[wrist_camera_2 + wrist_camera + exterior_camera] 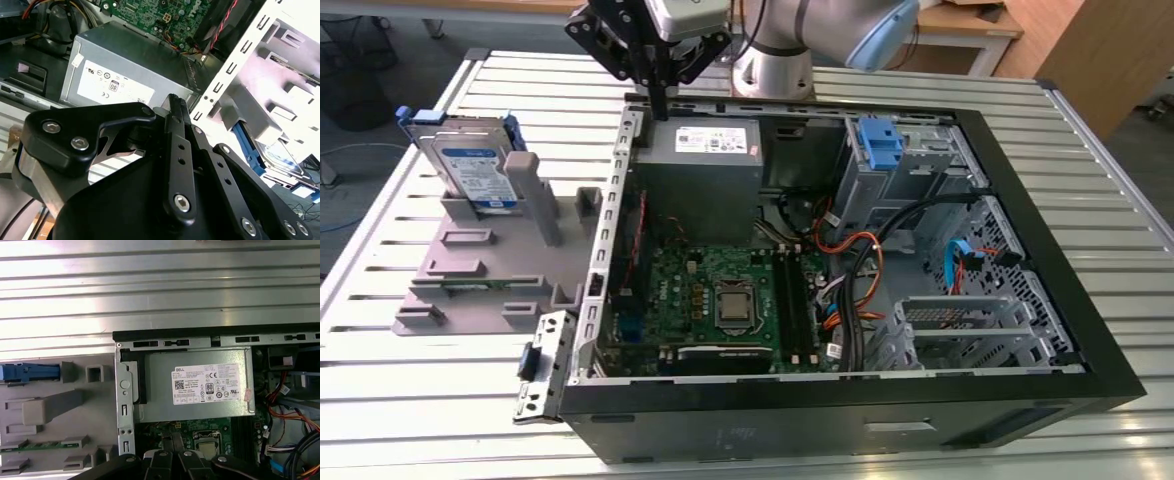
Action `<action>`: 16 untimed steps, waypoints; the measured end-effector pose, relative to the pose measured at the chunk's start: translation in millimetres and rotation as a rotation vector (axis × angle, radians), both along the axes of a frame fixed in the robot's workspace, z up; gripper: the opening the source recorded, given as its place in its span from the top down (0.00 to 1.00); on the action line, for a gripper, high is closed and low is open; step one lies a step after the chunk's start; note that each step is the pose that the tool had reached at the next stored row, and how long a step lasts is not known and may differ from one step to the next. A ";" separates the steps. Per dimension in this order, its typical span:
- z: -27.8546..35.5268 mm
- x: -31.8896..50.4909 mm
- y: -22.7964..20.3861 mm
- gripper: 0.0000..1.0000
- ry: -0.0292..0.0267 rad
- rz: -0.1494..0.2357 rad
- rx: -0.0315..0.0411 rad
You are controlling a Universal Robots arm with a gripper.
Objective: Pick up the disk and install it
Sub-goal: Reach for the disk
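The disk (470,170), a silver drive with a blue-and-white label in a blue carrier, stands upright in a grey fixture (480,275) on the exterior view's left, outside the computer case. The first wrist view shows its blue carrier edge (30,373), and the second wrist view shows the disk (280,155) beyond the case wall. My gripper (660,100) hangs above the case's back left corner, over the grey power supply (700,150) and well apart from the disk. Its fingers (175,107) are shut together with nothing between them.
The open computer case (1067,340) lies on a slatted metal table (427,400). It holds a green motherboard (720,300), cables, a tall blue latch (881,145) and a metal drive cage (961,320). The grey fixture also carries a memory stick (40,445).
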State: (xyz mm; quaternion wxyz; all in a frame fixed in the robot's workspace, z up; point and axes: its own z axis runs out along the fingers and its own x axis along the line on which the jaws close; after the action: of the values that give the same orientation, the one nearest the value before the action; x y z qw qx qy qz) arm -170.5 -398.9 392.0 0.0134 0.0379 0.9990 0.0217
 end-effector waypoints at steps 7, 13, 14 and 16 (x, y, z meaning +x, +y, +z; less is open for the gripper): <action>-0.2 -4.2 0.0 0.89 0.0001 0.000 -0.0001; -0.4 -7.7 0.0 0.89 0.0000 0.000 0.0000; -0.4 -8.5 0.0 0.89 0.0000 0.000 0.0000; -0.5 -10.2 0.0 0.89 0.0001 0.000 -0.0001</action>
State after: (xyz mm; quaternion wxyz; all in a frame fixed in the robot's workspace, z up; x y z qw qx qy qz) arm -180.6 -399.0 391.5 0.0133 0.0378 0.9990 0.0217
